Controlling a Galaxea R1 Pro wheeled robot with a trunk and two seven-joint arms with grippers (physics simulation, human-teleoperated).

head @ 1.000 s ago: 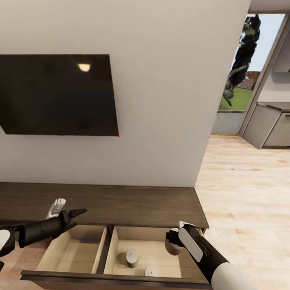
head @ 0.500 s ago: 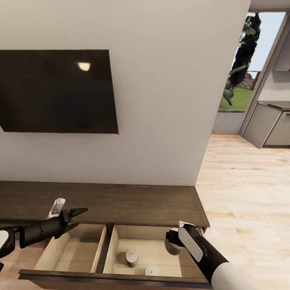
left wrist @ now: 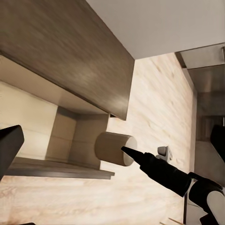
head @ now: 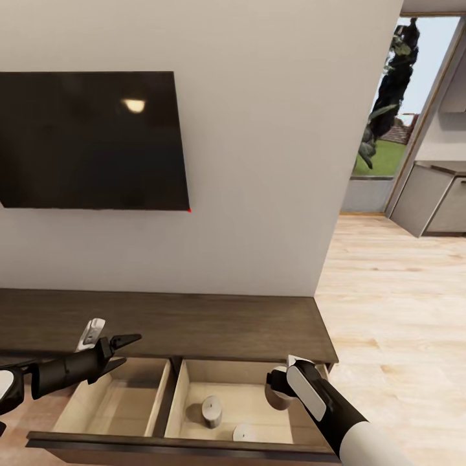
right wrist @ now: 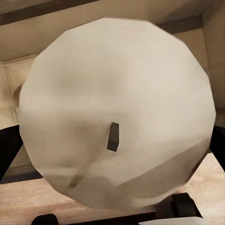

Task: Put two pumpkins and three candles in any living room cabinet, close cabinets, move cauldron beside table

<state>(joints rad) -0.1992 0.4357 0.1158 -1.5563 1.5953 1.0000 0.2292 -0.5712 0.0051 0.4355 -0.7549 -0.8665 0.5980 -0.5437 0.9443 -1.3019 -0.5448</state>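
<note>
- Pale beige drawer (head: 252, 404) of the cabinet (head: 194, 327) stands open at the frame's bottom, two candles (head: 211, 411) inside.
- Right gripper (head: 279, 388) clamps a third candle (right wrist: 115, 112) above it.
- Left gripper (head: 123, 349), lower left, spread wide, empty.
- Dark television (head: 90, 139) hangs upper left.

Off-white candle (right wrist: 117, 117), dk brown cabinet (head: 194, 327), beige drawer (head: 252, 401).
</note>
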